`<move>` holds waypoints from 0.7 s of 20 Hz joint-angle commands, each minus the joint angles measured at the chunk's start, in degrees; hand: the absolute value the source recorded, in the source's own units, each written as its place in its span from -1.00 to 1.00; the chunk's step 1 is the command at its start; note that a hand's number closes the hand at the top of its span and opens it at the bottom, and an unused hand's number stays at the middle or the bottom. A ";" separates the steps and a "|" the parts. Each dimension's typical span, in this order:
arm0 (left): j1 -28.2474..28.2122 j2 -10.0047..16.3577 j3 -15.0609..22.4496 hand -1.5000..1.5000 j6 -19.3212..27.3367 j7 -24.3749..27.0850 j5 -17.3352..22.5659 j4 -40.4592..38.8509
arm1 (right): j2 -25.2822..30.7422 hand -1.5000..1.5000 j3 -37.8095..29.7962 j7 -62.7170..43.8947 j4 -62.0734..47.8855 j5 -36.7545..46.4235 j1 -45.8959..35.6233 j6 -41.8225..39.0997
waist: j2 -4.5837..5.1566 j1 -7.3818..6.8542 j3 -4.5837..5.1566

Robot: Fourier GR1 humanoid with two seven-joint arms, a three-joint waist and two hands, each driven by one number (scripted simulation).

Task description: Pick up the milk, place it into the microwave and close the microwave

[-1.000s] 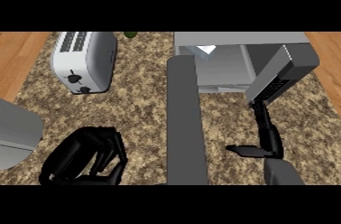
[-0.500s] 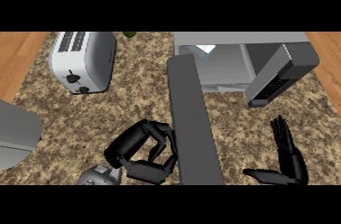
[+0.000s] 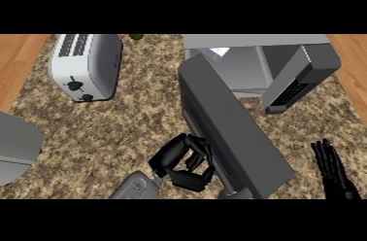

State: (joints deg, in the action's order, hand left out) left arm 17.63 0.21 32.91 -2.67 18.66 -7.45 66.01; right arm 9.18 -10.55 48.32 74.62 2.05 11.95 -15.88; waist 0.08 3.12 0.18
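The microwave stands at the counter's back with its inside showing. Its dark grey door hangs open and slants from the cavity's left side down toward the view's lower edge. A white corner of the milk carton peeks out inside the cavity, just above the door's top end; the rest of it is hidden. My left hand is low in the middle, fingers curled, pressed against the door's left face and holding nothing. My right hand is at the lower right, fingers straight, apart from the door.
A silver toaster lies at the back left on the speckled counter. A grey rounded object sits at the left edge. Something small and green shows at the back. Wooden floor flanks the counter on both sides.
My left hand has moved right up against the door. The door has swung, its lower end now further right with more face showing. My right hand has drifted toward the lower right corner.
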 commanded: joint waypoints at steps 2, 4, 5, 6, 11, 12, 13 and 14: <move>4.47 -0.20 7.74 1.00 11.30 8.38 5.89 -10.54 | 1.57 -1.00 0.33 -6.03 11.31 -5.93 2.08 -5.95 | 0.39 1.01 0.10; 6.89 -0.20 10.64 1.00 14.97 9.94 10.76 -12.31 | 1.14 -1.00 1.62 -5.32 13.65 -6.28 4.89 -6.76 | 0.51 1.88 0.10; 8.24 -0.20 10.57 1.00 15.25 9.21 13.10 -13.34 | 2.52 -1.00 0.01 -6.11 14.78 -9.23 4.89 -8.62 | 0.58 2.22 0.10; 10.06 -0.20 12.86 1.00 17.25 9.04 14.81 -14.37 | 1.53 -1.00 2.11 -7.22 16.50 -7.15 4.88 -6.97 | 0.60 2.03 0.08; 13.41 -0.20 18.68 1.00 19.79 8.53 21.98 -16.91 | 4.58 -1.00 0.50 -10.47 21.38 -10.99 4.97 -9.32 | 0.88 3.73 0.10; 13.68 -0.20 19.36 1.00 18.42 9.46 23.26 -18.82 | 4.03 -1.00 1.29 -10.05 22.93 -9.95 6.35 -8.71 | 0.95 3.90 0.11; 13.90 -0.20 20.34 1.00 19.93 8.38 24.14 -18.19 | 3.86 -1.00 1.98 -11.59 23.16 -10.84 5.07 -9.12 | 1.20 4.82 0.16; 16.66 -0.20 19.27 1.00 19.66 7.79 26.24 -16.60 | 3.78 -1.00 2.79 -13.07 24.76 -11.31 5.43 -9.49 | 1.19 5.19 0.19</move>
State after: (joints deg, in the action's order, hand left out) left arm 30.20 0.41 49.70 15.47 27.60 13.66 49.81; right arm 12.44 -8.78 37.88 95.38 -7.65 16.96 -23.72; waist 0.98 6.84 0.30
